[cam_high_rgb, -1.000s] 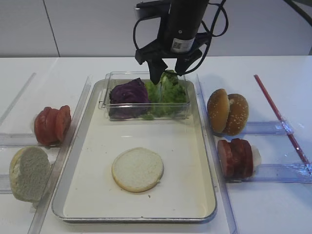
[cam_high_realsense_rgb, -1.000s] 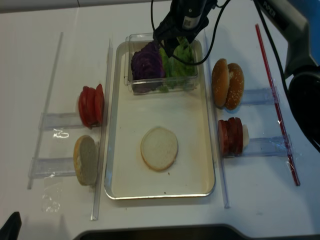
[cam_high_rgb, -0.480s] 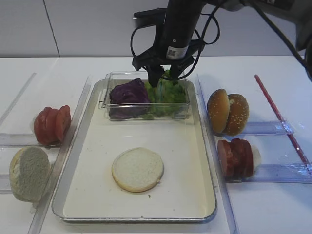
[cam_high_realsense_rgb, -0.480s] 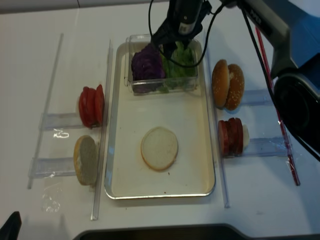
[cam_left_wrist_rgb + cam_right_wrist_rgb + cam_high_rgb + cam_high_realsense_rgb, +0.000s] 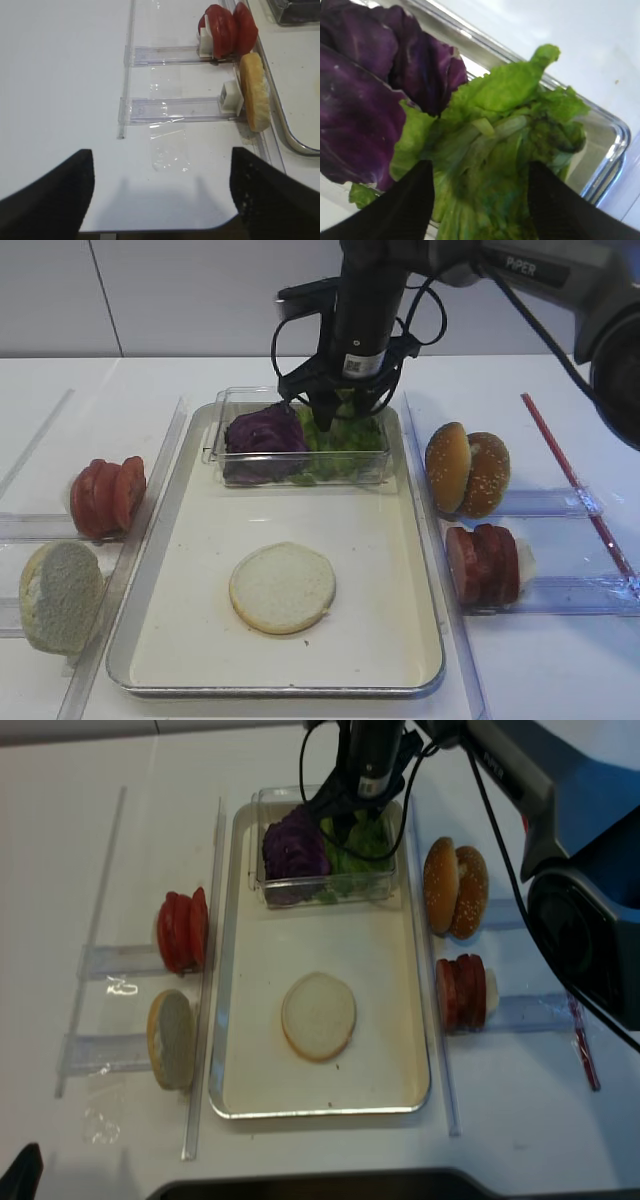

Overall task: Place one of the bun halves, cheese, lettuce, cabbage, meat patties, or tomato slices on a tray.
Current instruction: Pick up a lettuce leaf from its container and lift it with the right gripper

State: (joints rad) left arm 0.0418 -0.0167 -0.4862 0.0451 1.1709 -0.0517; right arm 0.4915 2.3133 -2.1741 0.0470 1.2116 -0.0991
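My right gripper reaches down into a clear container, its jaws open astride the ruffled green lettuce, which fills the gap between the fingers. The purple cabbage lies just left of it. The silver tray holds that container and one pale bun half. Left of the tray stand tomato slices and another pale bun half. On the right are sesame bun halves and meat patties. I see no cheese. My left gripper hangs open over bare table.
The clear container sits at the tray's far end. Clear plastic racks hold the food on both sides of the tray. A red rod lies on the table at the far right.
My right gripper has sunk lower into the container around the lettuce, and its jaws have narrowed a little. The left gripper has not moved.
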